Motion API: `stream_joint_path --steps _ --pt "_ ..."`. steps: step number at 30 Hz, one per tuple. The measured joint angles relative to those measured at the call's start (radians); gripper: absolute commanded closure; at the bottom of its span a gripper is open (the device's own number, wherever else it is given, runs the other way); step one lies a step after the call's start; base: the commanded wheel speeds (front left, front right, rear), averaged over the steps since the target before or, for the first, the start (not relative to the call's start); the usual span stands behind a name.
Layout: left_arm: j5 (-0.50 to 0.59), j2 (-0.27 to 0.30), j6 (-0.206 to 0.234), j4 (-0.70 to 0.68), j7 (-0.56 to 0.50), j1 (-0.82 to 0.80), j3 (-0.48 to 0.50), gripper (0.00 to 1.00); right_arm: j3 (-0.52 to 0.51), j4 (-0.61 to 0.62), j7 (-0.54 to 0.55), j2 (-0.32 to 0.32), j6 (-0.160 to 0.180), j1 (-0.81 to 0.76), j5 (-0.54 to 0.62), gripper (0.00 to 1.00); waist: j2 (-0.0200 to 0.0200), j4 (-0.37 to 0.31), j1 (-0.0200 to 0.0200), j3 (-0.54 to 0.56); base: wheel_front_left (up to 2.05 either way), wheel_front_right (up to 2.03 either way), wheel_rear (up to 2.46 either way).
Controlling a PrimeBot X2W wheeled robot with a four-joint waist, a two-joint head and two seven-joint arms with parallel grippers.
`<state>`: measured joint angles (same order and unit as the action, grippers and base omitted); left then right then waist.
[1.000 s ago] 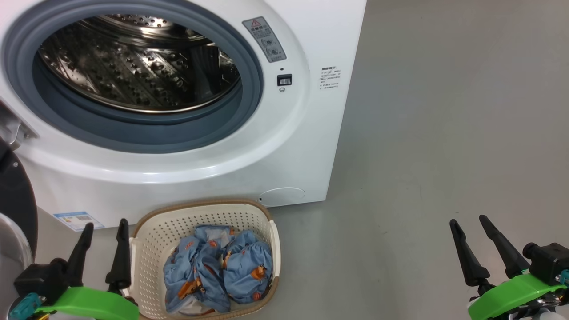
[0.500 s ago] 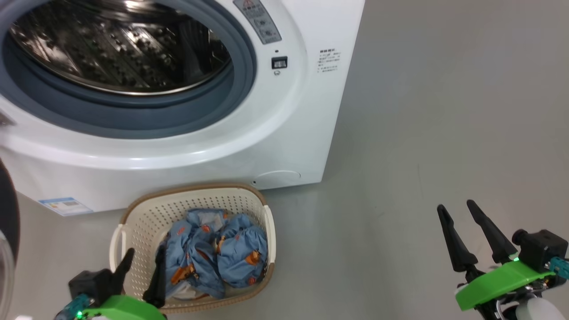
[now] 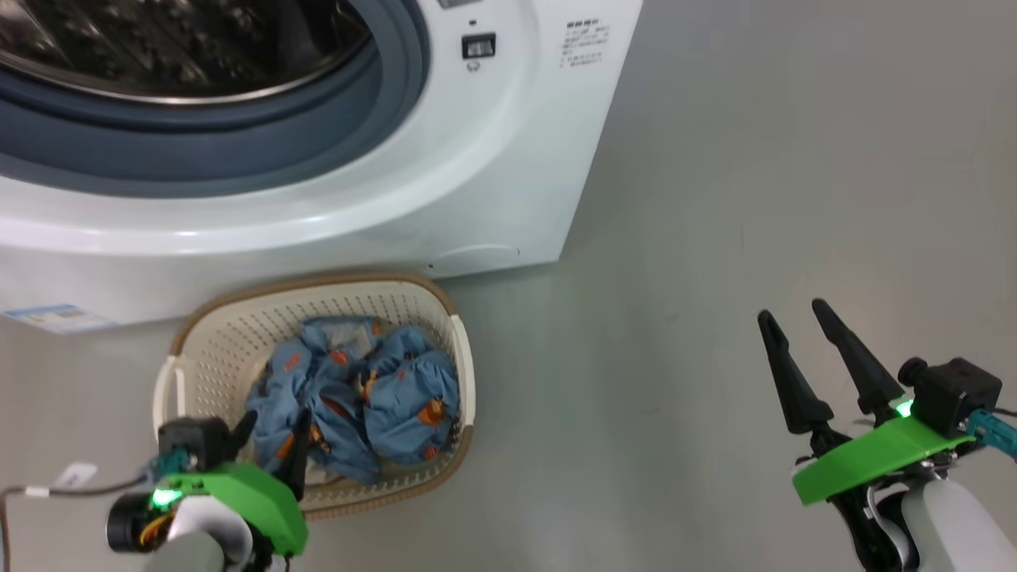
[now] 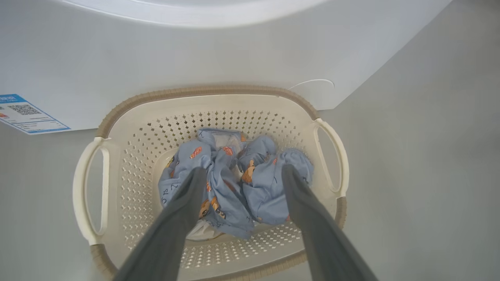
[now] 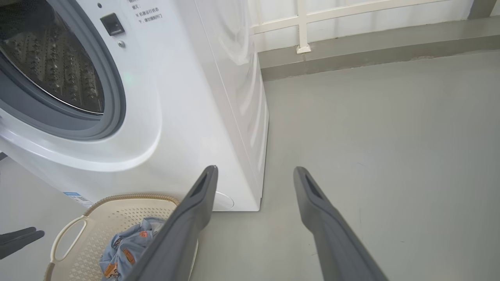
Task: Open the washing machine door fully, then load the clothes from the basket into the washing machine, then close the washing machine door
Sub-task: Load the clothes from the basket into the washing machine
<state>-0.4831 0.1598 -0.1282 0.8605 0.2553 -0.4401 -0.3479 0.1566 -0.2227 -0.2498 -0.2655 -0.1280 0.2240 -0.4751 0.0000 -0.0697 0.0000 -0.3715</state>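
We see the washing machine (image 3: 334,199) standing on the grey floor (image 3: 715,199). Its round mouth is uncovered, so the steel perforated drum (image 3: 159,40) shows inside the grey rubber gasket (image 3: 238,135). A blue label sticker (image 3: 48,318) sits low on its front corner.

The basket (image 3: 318,282) rests on the floor just in front of the machine's lower front; we cannot tell whether its back rim touches the white panel. The clothes (image 3: 373,397) lie in it as two crumpled light blue bundles with orange-brown figures, side by side and pressed against each other.

Our left tool (image 3: 272,435) hangs over the near side of the basket, its two dark fingers spread apart and pointing down at the clothes. In the left wrist view the fingertips (image 4: 197,175) stand on either side of the middle of the pile, and we cannot tell whether they touch the fabric.

Our right tool (image 3: 791,311) is over bare floor, well to the right of the basket. Its fingers are parted and hold nothing.
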Motion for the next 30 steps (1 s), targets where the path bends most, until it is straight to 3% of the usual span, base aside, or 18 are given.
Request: stream_joint_path --steps 15,30 --pt "-0.063 0.019 0.0 0.298 -0.002 -0.316 -0.159 0.0 0.023 0.035 0.0 0.01 0.0 0.12 0.008 0.0 0.0 -0.025 0.0 -0.2 0.0 0.0 0.0" --pt "-0.113 0.047 0.0 0.392 -0.071 -0.458 -0.247 0.0 0.026 0.065 0.0 0.012 0.0 0.18 0.033 0.0 0.0 -0.054 0.0 -0.352 0.0 0.0 0.0"
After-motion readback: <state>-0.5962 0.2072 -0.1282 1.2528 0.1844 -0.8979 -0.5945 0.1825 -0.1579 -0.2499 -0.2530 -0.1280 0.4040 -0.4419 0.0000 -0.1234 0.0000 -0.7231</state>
